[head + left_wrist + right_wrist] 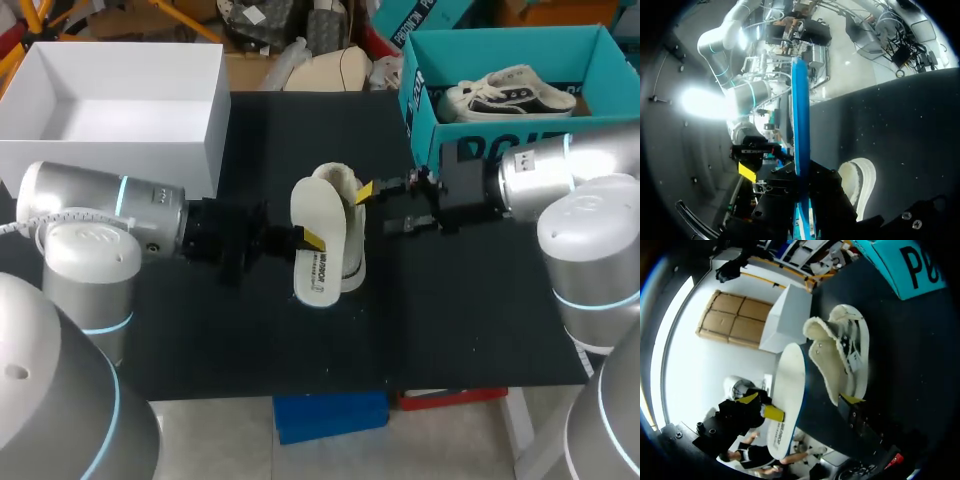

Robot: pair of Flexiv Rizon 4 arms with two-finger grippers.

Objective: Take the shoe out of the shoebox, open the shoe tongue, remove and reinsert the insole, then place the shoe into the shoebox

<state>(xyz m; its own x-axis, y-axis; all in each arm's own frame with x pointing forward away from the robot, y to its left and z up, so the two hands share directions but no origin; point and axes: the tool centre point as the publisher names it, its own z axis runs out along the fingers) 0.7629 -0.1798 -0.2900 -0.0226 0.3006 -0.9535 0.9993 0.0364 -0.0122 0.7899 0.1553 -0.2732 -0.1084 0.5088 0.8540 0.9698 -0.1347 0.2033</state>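
Black table [450, 320]: left pincer [308, 238] clamps insole [318, 268] beside shoe [345, 188]; right pincer's [371, 206] grip unclear.

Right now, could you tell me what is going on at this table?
The shoe lies on the black table, out of the teal shoebox, where a second shoe sits. My left arm holds the white insole in its jaws, alongside the shoe. My right arm is at the shoe's open top.
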